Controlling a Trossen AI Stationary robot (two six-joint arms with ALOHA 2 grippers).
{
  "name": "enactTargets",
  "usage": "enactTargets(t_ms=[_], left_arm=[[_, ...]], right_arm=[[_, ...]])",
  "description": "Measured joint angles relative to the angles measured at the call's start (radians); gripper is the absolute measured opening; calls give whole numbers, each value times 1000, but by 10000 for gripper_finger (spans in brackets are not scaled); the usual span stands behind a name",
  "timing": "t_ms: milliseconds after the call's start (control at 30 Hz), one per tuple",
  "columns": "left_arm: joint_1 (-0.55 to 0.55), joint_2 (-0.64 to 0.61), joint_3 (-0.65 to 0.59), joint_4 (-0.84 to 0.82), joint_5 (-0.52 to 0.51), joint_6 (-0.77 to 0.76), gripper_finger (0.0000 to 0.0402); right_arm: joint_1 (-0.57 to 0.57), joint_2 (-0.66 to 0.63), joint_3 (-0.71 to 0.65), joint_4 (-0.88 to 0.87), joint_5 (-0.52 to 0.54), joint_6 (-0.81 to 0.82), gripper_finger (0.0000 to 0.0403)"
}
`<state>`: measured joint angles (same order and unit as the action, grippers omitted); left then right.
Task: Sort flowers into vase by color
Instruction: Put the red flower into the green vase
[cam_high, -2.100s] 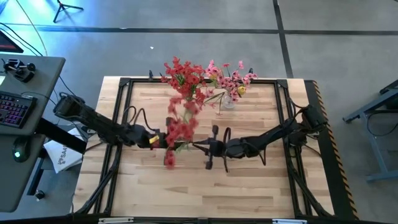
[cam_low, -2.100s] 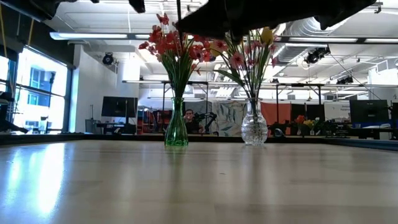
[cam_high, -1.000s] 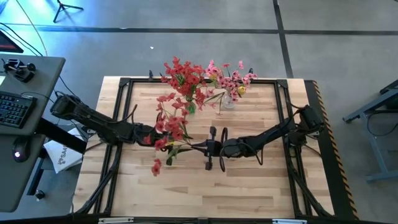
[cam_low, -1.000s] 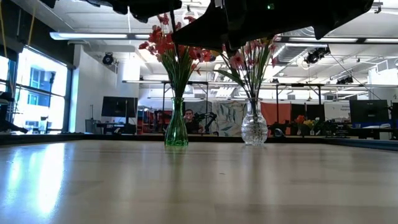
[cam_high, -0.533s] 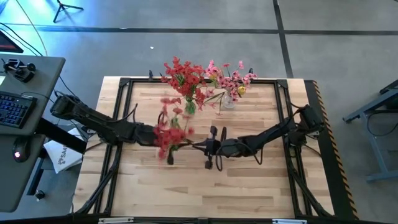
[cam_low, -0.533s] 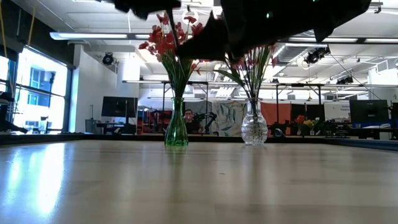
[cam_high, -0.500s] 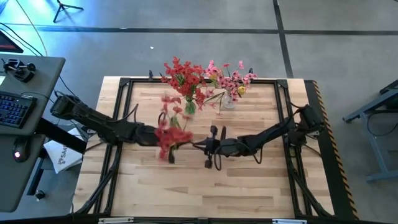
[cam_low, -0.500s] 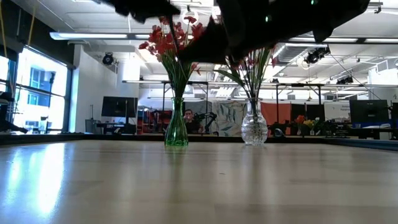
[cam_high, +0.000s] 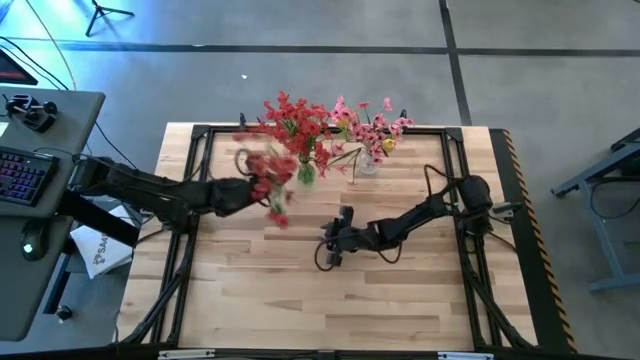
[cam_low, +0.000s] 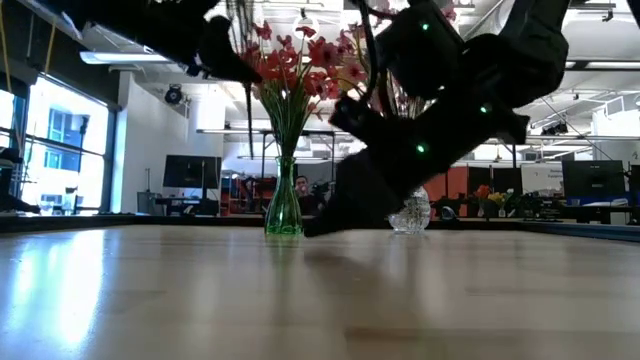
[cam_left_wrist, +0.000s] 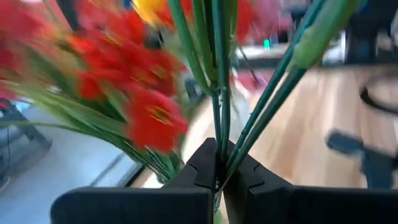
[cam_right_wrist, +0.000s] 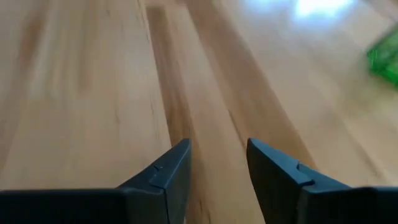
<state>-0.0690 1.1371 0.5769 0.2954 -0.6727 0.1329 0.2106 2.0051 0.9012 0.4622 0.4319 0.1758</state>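
Left gripper (cam_left_wrist: 219, 180), jaws clamping the red artificial spray (cam_high: 268, 180) by its thin green stems, is carrying it at 8 o'clock of the green glass vase (cam_low: 284, 208); next, stems need lowering into its neck; right gripper (cam_right_wrist: 217, 165), jaws parted and empty, is hanging low over the wooden table (cam_high: 400, 290)

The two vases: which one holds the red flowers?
The green vase, left of the clear vase in the low view; the clear one holds pink flowers.

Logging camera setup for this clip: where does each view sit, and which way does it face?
High: overhead, straight down; both arms, left gripper carrying red flowers.
Low: table height, toward green vase; arms overhead.
Left wrist: fingers clamp stems.
Right wrist: open fingers over bare table.
Shared: high and low show both vases.
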Motion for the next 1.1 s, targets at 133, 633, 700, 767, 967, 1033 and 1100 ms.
enactTargets(t_ms=[133, 633, 700, 767, 967, 1033, 1100], left_arm=[[53, -72, -87, 237, 78, 78, 0], [302, 42, -132, 460, 317, -28, 0], [314, 58, -132, 466, 329, -38, 0], [321, 69, -127, 469, 330, -50, 0], [334, 103, -42, 408, 375, -58, 0], [342, 124, 0, 338, 383, -71, 0], [352, 145, 44, 253, 384, -77, 0]], right_arm=[[20, -35, -1, -144, 100, 28, 151], [194, -419, 0, -917, 547, 370, 144], [216, -440, 0, -949, 564, 415, 144], [235, -447, 0, -954, 588, 427, 144], [255, -448, 0, -950, 608, 430, 144], [255, -448, 0, -949, 607, 430, 144], [255, -448, 0, -949, 604, 431, 144]])
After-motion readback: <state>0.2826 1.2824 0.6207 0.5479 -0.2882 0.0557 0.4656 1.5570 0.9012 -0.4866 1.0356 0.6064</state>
